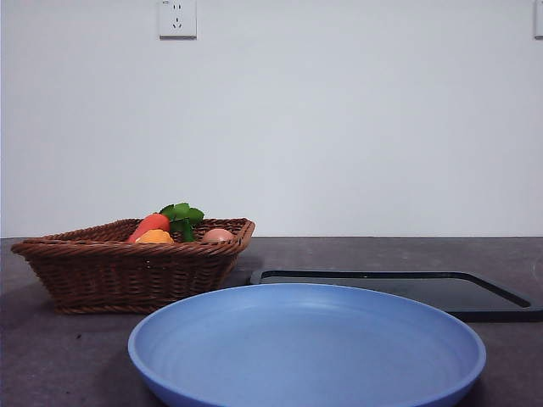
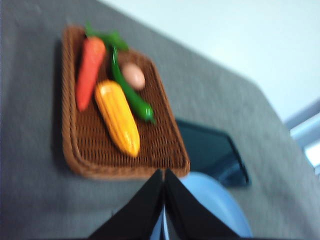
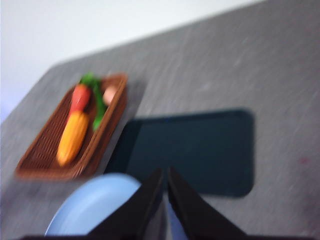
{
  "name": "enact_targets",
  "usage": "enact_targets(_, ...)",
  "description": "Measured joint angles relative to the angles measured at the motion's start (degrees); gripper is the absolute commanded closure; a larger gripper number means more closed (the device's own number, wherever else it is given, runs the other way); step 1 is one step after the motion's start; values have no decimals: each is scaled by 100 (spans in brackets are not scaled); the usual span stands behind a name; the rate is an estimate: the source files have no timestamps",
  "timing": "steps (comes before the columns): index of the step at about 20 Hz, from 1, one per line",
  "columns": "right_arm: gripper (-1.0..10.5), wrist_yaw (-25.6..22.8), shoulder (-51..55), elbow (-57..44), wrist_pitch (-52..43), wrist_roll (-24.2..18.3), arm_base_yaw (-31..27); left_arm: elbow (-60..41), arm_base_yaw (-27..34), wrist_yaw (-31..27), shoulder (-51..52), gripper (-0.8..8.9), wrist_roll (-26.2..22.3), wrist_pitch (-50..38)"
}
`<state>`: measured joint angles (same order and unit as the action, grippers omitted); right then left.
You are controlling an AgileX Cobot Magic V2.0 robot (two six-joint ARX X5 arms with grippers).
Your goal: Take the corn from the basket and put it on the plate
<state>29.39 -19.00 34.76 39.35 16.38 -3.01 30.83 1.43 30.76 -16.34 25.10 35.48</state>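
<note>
The corn [image 2: 117, 118] is seen lying in the basket [image 2: 80, 160], beside the carrot [image 2: 90, 70]. The plate [image 1: 305, 348] is left bare just beside the basket, ready to receive it. Left gripper [image 2: 163, 175] and right gripper [image 3: 165, 172] are held closed, empty, high above.

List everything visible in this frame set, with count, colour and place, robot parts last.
basket: one, brown wicker, on the grey table beside the tray
corn: one, orange-yellow, lying in the basket
carrot: one, red-orange with green leaves, in the basket beside the corn
green pepper: one, long, in the basket
egg-like ball: one, tan, in the basket
plate: one, light blue, bare
tray: one, black, flat
wall socket: one, white
left gripper: black, shut, held high short of the plate
right gripper: black, shut
</note>
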Motion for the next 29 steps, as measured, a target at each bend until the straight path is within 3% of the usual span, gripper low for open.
enact_targets(5, 944, 289, -673, 511, 879, -590, 247, 531, -2, 413, -673, 806, -728, 955)
enact_targets(10, 944, 358, -1235, 793, 1652, -1047, 623, 822, -118, 466, -1099, 806, -1320, 1617)
enact_targets(15, 944, 352, -1484, 793, 1764, -1220, 1001, 844, -205, 472, -1211, 796, -1554, 1722)
enact_targets(17, 872, 352, -1515, 793, 1757, -1255, 1054, 844, -205, 472, -1211, 694, -1556, 1722)
enact_targets(20, 621, 350, -1539, 793, 1700, -1244, 1051, 844, -205, 472, -1213, 409, -1556, 1707)
enact_targets(29, 607, 350, -2542, 796, 1311, -1093, 1207, 844, -205, 472, -1217, 383, -1556, 1659)
